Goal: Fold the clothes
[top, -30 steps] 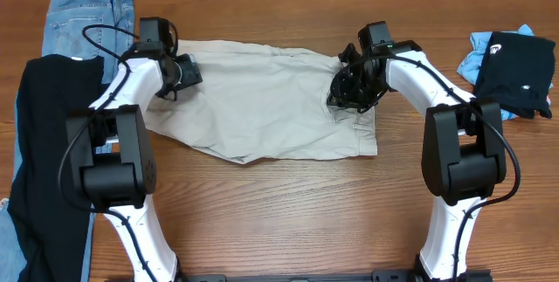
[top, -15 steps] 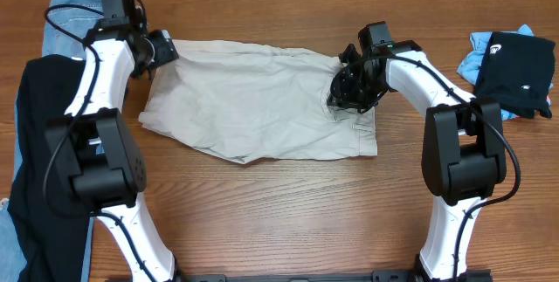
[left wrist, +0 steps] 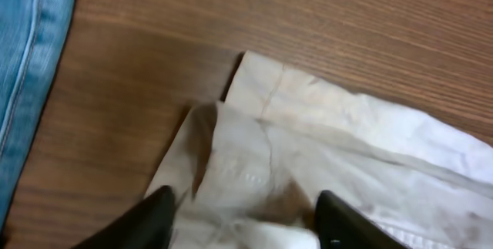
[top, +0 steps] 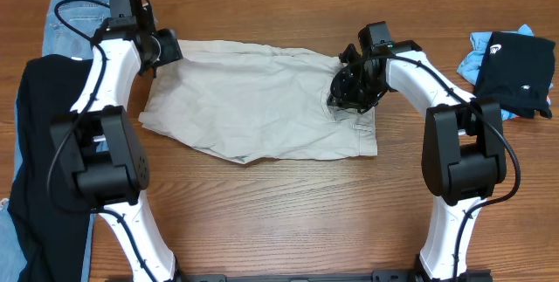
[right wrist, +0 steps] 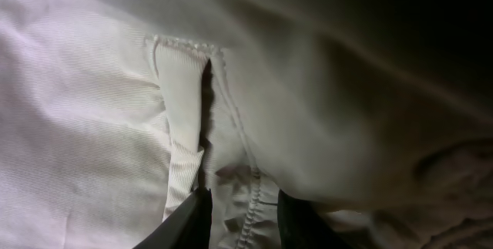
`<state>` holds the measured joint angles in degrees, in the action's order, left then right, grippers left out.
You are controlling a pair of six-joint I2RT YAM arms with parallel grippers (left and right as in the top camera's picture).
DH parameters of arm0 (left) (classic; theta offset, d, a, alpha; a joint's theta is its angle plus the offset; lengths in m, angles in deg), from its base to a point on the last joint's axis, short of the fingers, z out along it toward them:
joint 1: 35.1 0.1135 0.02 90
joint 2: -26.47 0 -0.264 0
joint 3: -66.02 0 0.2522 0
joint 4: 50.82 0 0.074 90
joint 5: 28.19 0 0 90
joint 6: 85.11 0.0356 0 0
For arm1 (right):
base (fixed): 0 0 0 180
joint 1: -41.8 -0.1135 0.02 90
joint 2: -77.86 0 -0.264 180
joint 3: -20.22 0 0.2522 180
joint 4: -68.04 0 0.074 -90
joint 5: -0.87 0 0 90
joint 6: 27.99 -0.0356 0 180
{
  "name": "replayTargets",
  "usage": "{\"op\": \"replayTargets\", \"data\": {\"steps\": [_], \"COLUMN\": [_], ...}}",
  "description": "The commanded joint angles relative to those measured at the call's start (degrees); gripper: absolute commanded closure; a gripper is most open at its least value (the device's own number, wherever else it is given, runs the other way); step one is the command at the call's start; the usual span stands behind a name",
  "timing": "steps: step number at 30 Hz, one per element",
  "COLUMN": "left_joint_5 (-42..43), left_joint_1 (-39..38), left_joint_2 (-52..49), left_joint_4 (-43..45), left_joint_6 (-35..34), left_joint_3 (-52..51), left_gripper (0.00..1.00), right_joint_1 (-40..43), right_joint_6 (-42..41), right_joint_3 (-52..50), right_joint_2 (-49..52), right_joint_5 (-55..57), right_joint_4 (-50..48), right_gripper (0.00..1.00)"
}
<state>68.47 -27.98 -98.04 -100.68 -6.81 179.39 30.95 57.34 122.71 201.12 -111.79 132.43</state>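
Observation:
The beige khaki trousers [top: 262, 99] lie spread flat across the middle of the table, partly folded. My left gripper [top: 168, 51] is at their top left corner. In the left wrist view its fingers [left wrist: 246, 222] are about half open, with the corner of the fabric [left wrist: 347, 149] between them. My right gripper [top: 349, 94] is at the right end of the trousers, near the waistband. In the right wrist view its fingers [right wrist: 243, 218] are partly open around a bunched, stitched seam of the fabric [right wrist: 92, 126].
Blue jeans [top: 87, 11] lie at the far left and also show in the left wrist view [left wrist: 31, 64]. A black garment [top: 48, 168] lies over them. At the right, a black garment [top: 520, 72] lies on a light blue cloth [top: 479, 51].
My left gripper has moved from over the trousers' left part up and left to their top left corner. The right arm and the trousers have not moved.

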Motion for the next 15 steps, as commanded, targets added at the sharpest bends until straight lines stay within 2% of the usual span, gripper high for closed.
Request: {"op": "replayTargets", "data": {"steps": [1,3,4,5,15], "left_joint_5": [0.5,0.52,0.48,0.52,-0.81], "left_joint_1": [-0.17,-0.26,-0.31,-0.37,0.0], "left_joint_2": [-2.71,-3.58,-3.91,-4.17,-4.39], "left_joint_4": [0.85,1.27,1.64,2.47,17.7], "left_joint_6": [2.05,2.03,2.05,1.88,-6.95], "left_joint_3": [-0.15,-0.13,-0.15,-0.13,0.74], "left_gripper": [0.5,0.73,0.91,0.96,0.96], "right_joint_1": [1.33,1.33,1.33,1.33,1.33], "right_joint_6": [-0.02,-0.02,-0.02,-0.02,-0.02], "right_joint_3": [-0.26,-0.26,-0.26,-0.26,-0.26], "right_joint_2": [0.09,0.09,0.09,0.09,0.09], "right_joint_5": [5.09,5.09,5.09,5.09,5.29], "right_joint_4": [0.92,0.92,0.92,0.94,1.77], "right_gripper": [0.67,0.67,0.67,0.67,0.67]}}
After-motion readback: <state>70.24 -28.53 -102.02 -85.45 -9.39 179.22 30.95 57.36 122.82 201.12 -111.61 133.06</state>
